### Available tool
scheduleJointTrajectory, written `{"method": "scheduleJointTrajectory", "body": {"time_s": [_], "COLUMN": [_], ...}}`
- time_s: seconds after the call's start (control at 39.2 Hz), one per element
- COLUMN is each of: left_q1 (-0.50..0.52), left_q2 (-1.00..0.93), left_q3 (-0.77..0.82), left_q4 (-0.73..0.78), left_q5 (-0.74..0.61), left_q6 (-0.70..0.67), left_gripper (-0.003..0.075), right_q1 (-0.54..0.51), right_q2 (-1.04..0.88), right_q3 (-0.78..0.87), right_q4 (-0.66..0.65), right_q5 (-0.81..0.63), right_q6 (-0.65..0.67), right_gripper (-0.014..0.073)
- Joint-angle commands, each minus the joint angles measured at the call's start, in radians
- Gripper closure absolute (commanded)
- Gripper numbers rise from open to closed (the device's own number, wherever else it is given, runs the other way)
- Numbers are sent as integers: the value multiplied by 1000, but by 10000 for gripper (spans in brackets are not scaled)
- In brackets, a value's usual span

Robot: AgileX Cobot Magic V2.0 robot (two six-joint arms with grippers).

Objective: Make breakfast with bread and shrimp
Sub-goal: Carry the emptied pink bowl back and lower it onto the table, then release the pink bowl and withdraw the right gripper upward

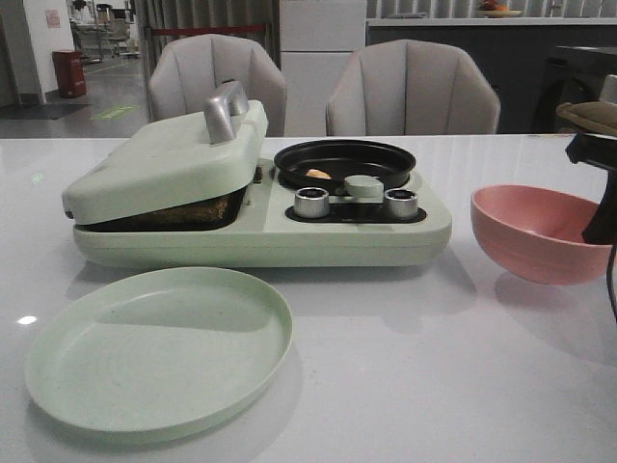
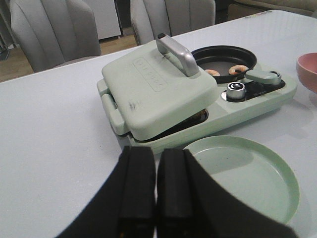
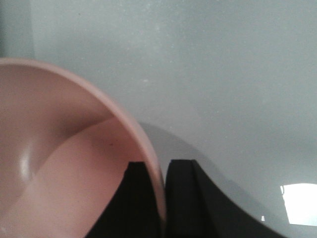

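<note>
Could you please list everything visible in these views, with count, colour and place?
breakfast maker: one, pale green, table centre.
lid: one, pale green with metal handle, resting slightly ajar over the bread.
bread: count unclear, brown edge under the lid.
frying pan: one, black, on the maker's right half.
shrimp: two, orange-pink, in the pan.
knobs: two, silver, front of the maker.
plate: one, pale green, empty, front left.
bowl: one, pink, right.
chairs: two, grey, behind the table.
left tool: black, shut, empty.
right tool: black, shut on the bowl's rim.

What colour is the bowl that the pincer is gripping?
Pink, a dusty salmon shade; the bowl shows best in the front view.
</note>
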Motion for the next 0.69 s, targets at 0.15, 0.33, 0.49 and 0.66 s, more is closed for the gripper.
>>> {"method": "scheduleJointTrajectory", "body": {"time_s": [0.15, 0.33, 0.49, 0.66], "left_q1": [-8, -8, -8, -8], "left_q2": [8, 8, 8, 8], "left_q3": [-28, -28, -28, -28], "left_q4": [-5, -5, -5, -5], "left_q5": [-76, -76, -76, -76], "left_q6": [-13, -13, -13, -13], "left_gripper": [606, 606, 606, 606], "right_q1": [-2, -2, -2, 23], "right_q2": [-41, -43, -111, -259], "right_q3": [-23, -28, -30, -30], "right_q4": [6, -3, -18, -18], "right_q5": [-48, -42, -64, -118], "right_q6": [-12, -13, -16, -57], "right_gripper": [240, 145, 146, 146]}}
